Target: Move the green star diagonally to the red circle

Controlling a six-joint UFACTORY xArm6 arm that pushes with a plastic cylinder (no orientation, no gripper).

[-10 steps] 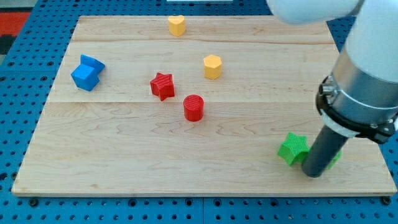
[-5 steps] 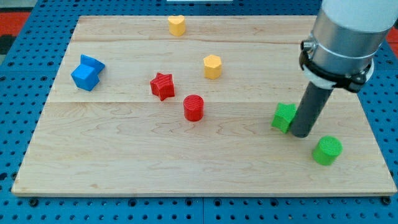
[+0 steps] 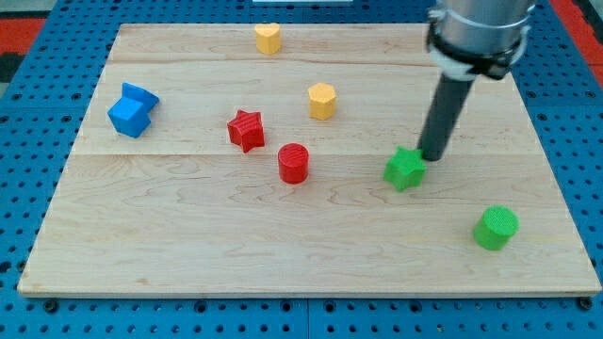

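My tip (image 3: 432,156), the lower end of the dark rod that serves as the tool, has no jaws to open or close and holds nothing; it rests on the desk (image 3: 188,245) right of centre, pressed against the upper right side of the green star (image 3: 404,169). The green star lies just below and to the left of my tip, roughly midway between the desk's top and bottom edges. The red circle (image 3: 293,163), a short red cylinder, sits well apart to the star's left, near the desk's centre. Just up and left of it is the red star (image 3: 246,130), and up and right of it the yellow hexagonal block (image 3: 322,101). A yellow heart-shaped block (image 3: 268,39) lies near the top edge. A green cylinder (image 3: 496,228) sits toward the bottom right corner, apart from the green star. Two blue blocks (image 3: 131,109), touching each other, lie near the left edge.
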